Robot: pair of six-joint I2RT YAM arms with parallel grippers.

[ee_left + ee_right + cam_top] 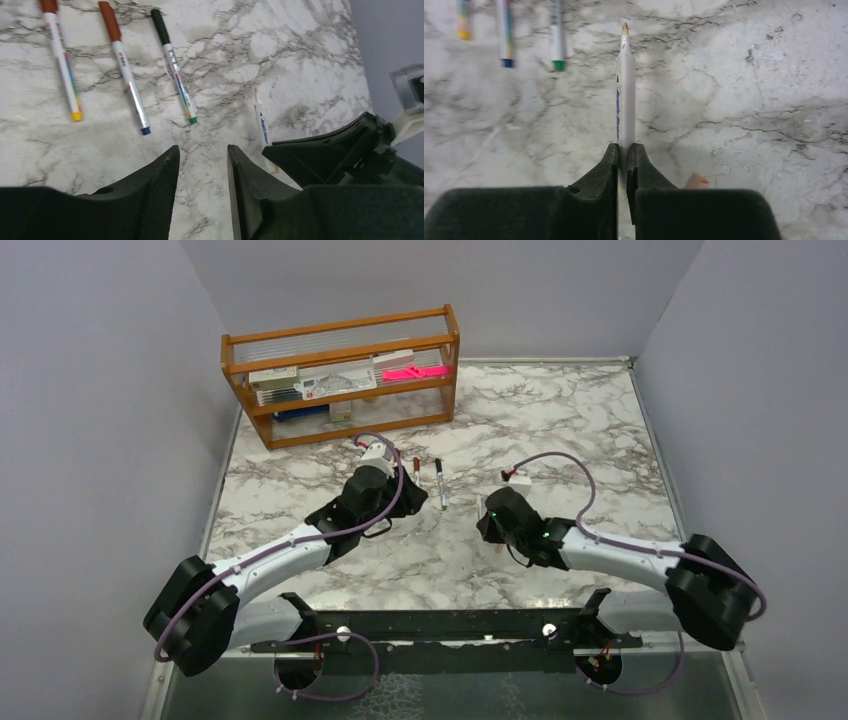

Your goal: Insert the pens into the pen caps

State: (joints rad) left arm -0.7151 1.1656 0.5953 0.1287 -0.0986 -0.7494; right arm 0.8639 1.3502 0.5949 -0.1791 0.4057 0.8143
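My right gripper (622, 152) is shut on a white uncapped pen (625, 100), whose peach tip points away from it. That pen also shows in the left wrist view (261, 122), low over the marble. A pale peach pen cap (696, 181) lies on the table just right of the right fingers. Three capped pens lie side by side: two with red-brown caps (62, 65) (125, 75) and one with a dark cap (175, 75). My left gripper (202, 155) is open and empty, just short of their near ends. In the top view the left gripper (395, 502) and right gripper (490, 520) are close together.
A wooden rack (340, 380) stands at the back left with boxed stationery sets and a bright pink flat item (412, 371). Grey walls close in the marble table (560, 420) on the left, back and right.
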